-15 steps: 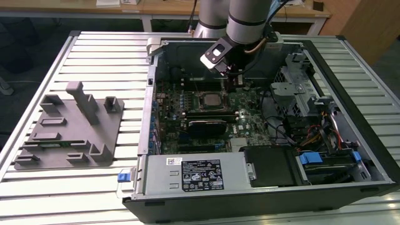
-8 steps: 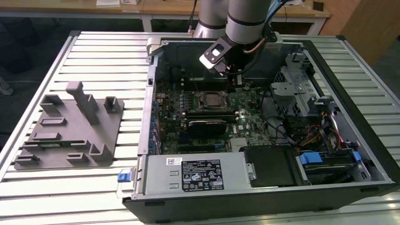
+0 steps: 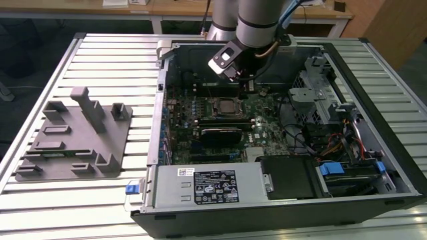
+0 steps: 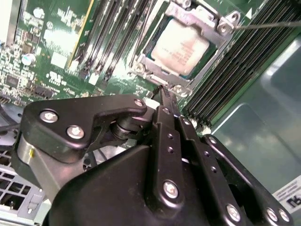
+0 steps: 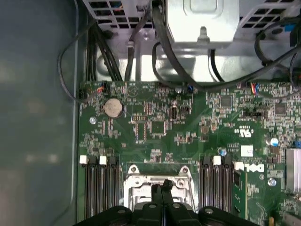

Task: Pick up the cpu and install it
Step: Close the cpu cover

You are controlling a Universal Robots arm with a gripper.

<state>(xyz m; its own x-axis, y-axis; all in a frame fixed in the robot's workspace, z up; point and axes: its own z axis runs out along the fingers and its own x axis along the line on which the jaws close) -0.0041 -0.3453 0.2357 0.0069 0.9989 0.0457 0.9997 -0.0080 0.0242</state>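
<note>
Cpu [image 4: 181, 46], a small flat silver-topped square chip, lies in the square metal-framed socket [image 4: 225, 22], edges under the frame; my jaws, pinched together empty, hide the socket's near corner.

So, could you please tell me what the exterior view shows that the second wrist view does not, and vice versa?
Exterior view: the grey fixture on the slatted table, and the power supply in the open case. Second wrist view: the cpu seated in its socket frame, with the shut gripper beside the frame's corner. Both share the green motherboard and that socket frame.
</note>
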